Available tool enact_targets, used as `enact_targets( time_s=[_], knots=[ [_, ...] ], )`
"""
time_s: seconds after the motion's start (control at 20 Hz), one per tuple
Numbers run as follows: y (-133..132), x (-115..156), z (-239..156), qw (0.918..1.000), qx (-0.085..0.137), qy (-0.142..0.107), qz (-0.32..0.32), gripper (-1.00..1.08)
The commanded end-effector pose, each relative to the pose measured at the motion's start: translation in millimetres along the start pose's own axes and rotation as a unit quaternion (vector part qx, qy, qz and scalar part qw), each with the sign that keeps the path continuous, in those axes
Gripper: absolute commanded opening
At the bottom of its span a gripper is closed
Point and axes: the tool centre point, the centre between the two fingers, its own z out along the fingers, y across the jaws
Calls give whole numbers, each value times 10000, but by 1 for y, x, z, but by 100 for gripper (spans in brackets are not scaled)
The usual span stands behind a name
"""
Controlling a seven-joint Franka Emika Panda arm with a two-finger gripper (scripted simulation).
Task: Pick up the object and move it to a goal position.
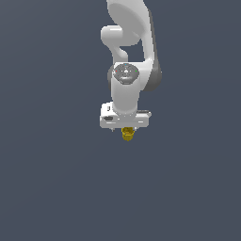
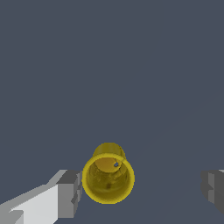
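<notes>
The object (image 2: 108, 178) is a small golden-yellow cup-like item seen from above, with its open rim facing the wrist camera. My gripper (image 2: 142, 192) is open, and its grey fingertips (image 2: 70, 194) stand wide apart on either side of the object. The object lies close to one fingertip and well clear of the other (image 2: 213, 189). In the exterior view the object (image 1: 127, 134) shows just under the white gripper block (image 1: 124, 120), which hides its upper part and the fingers. I cannot tell whether the object rests on the ground or touches the near fingertip.
The white arm (image 1: 129, 56) rises above the gripper block in the exterior view. Around it there is only a plain dark blue-grey surface (image 1: 56, 179). No goal marker shows in either view.
</notes>
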Motion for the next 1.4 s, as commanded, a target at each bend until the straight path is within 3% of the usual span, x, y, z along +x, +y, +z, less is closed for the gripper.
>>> enact_targets(
  time_s=[0.0,0.55,1.35],
  knots=[
    [0,0,0,10000,0,0,0,100],
    [18,-6,8,9999,-135,-86,-26,100],
    [-6,-25,34,9978,-82,103,-648,100]
  ],
)
